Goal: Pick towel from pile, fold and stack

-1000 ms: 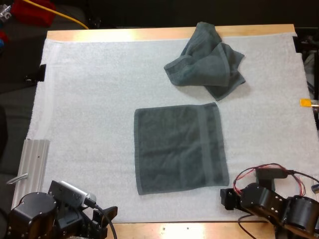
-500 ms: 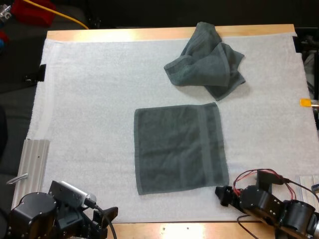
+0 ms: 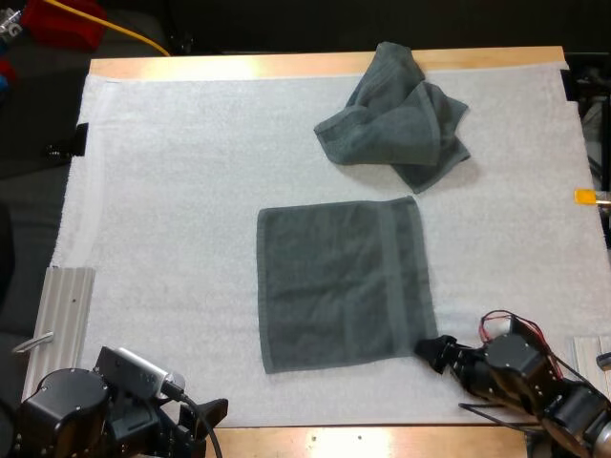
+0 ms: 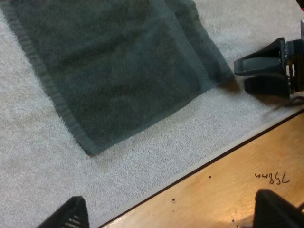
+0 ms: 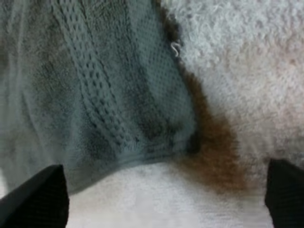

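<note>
Both arms were matt black. The left arm (image 3: pixel 62 410) had a round, drum-like joint housing; the right arm (image 3: pixel 520 367) showed similar rounded joints. The right gripper (image 4: pixel 241 76) carried tapering, wedge-shaped black fingers (image 4: pixel 260 61).

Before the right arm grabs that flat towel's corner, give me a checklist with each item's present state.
1. Check the right end effector is open: ok.
2. Check it sits at the near right corner of the flat towel: ok.
3. Check that corner is gripped: not ok, not yet pinched.
4. Check the flat towel lies spread on the mat: ok.
5. Check the crumpled towel lies apart from the flat towel: ok.
6. Check the left end effector is open and off the flat towel: ok.
</note>
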Controlling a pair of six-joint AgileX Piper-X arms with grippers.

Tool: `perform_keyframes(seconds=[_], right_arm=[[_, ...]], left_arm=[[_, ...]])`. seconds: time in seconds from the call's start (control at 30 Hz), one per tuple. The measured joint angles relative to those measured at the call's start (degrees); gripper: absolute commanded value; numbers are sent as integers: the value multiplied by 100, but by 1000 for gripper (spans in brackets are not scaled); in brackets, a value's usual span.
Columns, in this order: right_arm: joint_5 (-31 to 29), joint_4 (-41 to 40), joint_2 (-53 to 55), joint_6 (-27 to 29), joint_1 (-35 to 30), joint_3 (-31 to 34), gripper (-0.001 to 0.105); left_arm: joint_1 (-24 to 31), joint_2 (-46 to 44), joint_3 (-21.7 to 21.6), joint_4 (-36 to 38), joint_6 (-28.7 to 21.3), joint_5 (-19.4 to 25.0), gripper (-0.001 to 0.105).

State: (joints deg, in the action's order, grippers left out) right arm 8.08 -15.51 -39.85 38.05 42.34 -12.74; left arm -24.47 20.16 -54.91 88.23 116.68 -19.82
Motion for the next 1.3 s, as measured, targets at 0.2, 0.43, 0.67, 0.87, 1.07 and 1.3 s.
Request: perform_keyframes(seconds=[0.2, 0.43, 0.67, 0.87, 1.07, 1.3], right_arm=[[168, 645, -151, -174, -2, 206, 84], [277, 1549, -909, -346, -11, 190, 84], [273, 2276, -1497, -404, -11, 142, 79], [163, 2338, -1572, -512, -11, 172, 68], [50, 2168, -1572, -550, -11, 172, 61], [-158, 1896, -1595, -549, -11, 197, 11]], left_arm=[[0, 0, 0, 0, 0, 0, 68], [0, 0, 0, 0, 0, 0, 68], [0, 0, 0, 0, 0, -13, 68], [0, 0, 0, 0, 0, -13, 68], [0, 0, 0, 0, 0, -13, 68], [0, 0, 0, 0, 0, -13, 68]])
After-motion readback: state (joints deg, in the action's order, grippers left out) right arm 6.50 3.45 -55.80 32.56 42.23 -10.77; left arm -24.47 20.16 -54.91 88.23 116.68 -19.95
